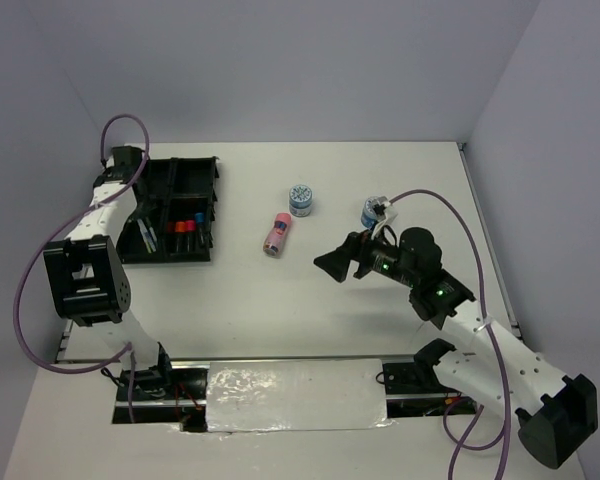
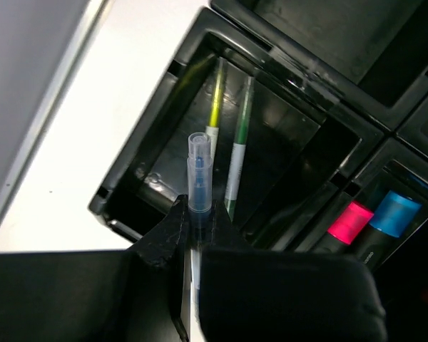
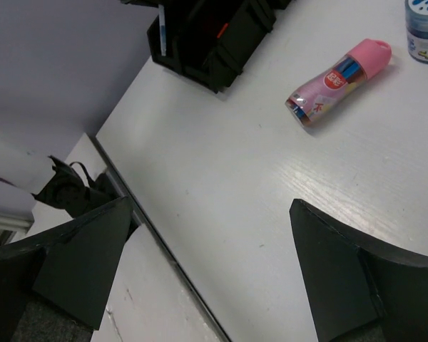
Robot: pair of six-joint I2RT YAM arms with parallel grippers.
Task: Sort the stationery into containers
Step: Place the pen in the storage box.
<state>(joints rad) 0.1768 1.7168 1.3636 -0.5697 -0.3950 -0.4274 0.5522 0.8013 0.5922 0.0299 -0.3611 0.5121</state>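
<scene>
The left fingers are clamped together on a thin grey-blue pen. Its clear capped end sticks out past their tips. They hang over a corner compartment of the black tray. Beyond the tips, on that compartment's floor, a yellow-green pen and a green pen lie side by side, almost parallel. Whether the held pen touches the tray cannot be told. To the right of these fingers, in the neighbouring compartment, three black markers lie next to each other, two with red caps and one with a blue cap.

The right fingers are spread wide apart above the white surface and grip nothing. Ahead of them and a little to their right, the pink tube lies on its side, apart from them, with its pink cap pointing away from the fingers. Just past the tube, further to the right, stands a round blue-white tub, cut off by the edge of the wrist view. A second tub stands behind these fingers, close beside the right wrist and partly hidden by it. The tray is well ahead of the right fingers, off to their left, at the far side of the surface.
</scene>
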